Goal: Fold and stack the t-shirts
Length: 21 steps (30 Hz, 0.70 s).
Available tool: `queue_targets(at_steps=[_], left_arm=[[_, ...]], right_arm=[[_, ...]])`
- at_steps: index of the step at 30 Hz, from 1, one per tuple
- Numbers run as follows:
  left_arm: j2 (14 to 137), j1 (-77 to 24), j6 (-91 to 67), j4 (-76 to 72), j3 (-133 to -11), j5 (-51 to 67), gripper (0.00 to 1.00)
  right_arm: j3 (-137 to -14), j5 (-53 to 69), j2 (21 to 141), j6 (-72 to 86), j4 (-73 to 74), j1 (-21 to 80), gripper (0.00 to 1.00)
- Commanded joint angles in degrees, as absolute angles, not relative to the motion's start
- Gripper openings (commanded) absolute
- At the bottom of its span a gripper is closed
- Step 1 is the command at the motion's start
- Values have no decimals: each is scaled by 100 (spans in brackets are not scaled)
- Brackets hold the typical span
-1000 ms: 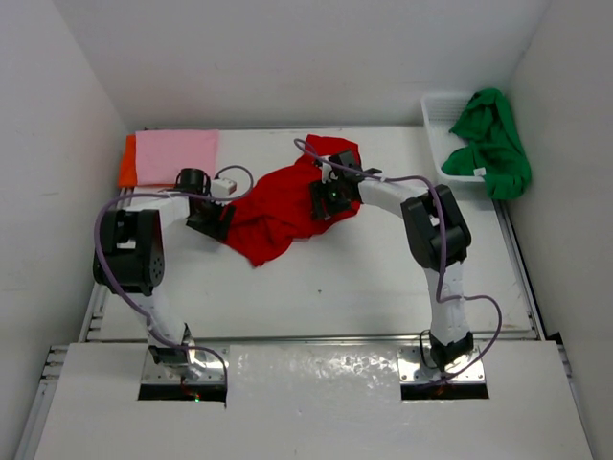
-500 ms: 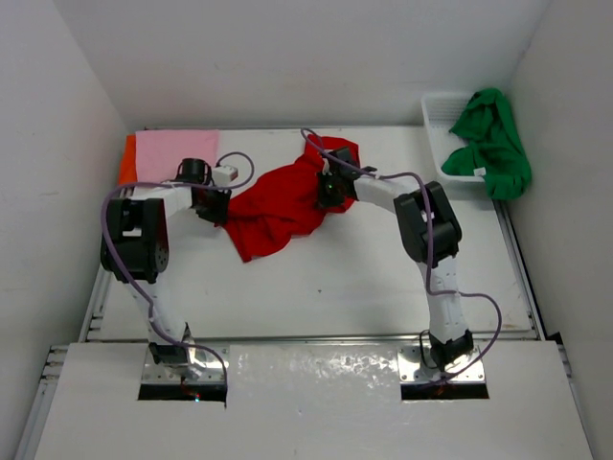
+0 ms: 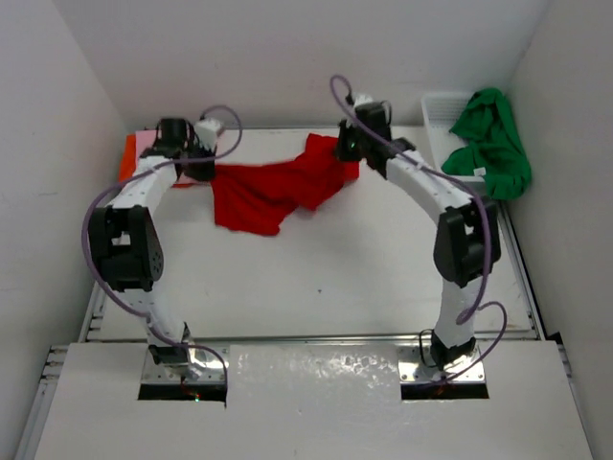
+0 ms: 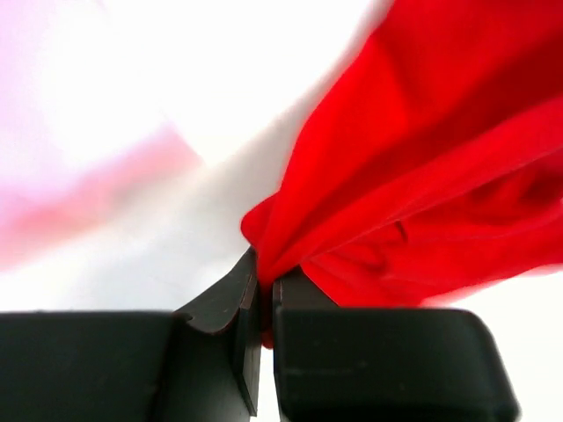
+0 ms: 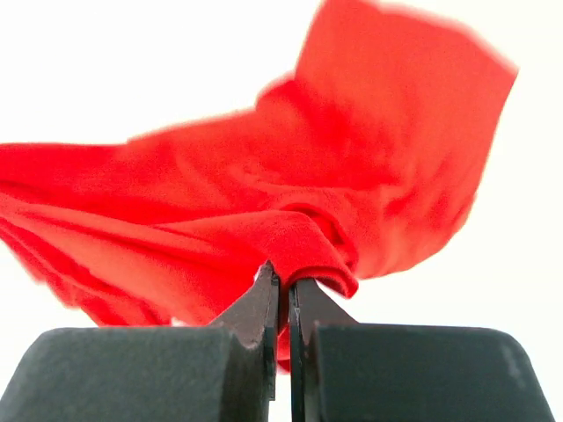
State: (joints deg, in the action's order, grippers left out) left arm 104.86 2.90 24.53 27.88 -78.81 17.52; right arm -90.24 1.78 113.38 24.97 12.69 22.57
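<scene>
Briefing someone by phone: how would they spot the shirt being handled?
On the white table, look along the far edge, near the middle. A red cloth t-shirt stretches there. It alone is pinched by the left tool and right tool; the green cloth shirt drapes over the white basket.

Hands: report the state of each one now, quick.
Left hand: closed, pinching an edge of the red t-shirt.
Right hand: closed, pinching the same red t-shirt.
</scene>
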Motion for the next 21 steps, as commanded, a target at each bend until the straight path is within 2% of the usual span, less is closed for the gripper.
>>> queue_targets(at_steps=[1,5,9,11,14,15,16,18,20,21], left_arm=[[9511,369,2925,2617,-9451,1389,0],[9413,360,3418,3399,-10781,1660,0],[9457,290,4276,4986,-11934,2361,0],[9317,37,4665,5517,-11866,2426,0],[9036,-561,5316,6545,-11147,2496,0],[8939,-658,5596,6957,-10535,2644,0],[8738,-720,5720,7144,-10216,2733,3],[8553,-721,5941,7548,-9235,2664,14],[8202,-721,5871,7559,-8503,2252,18],[8078,-721,5958,7550,-7751,1754,21]], right_arm=[[-10123,-35,10365,1847,1291,1794,0],[-10555,-141,9652,986,1704,1679,0],[-9830,-106,8747,686,1749,1670,0],[-9293,-53,8195,650,1662,1670,0],[-7295,184,7350,764,1126,1670,0],[-6929,219,7148,843,1029,1670,1],[-6552,220,6954,957,915,1670,7],[-5637,176,6374,1089,923,1670,13],[-4752,141,5987,1370,1054,1670,26],[-4485,149,5620,1458,1089,1679,29]])
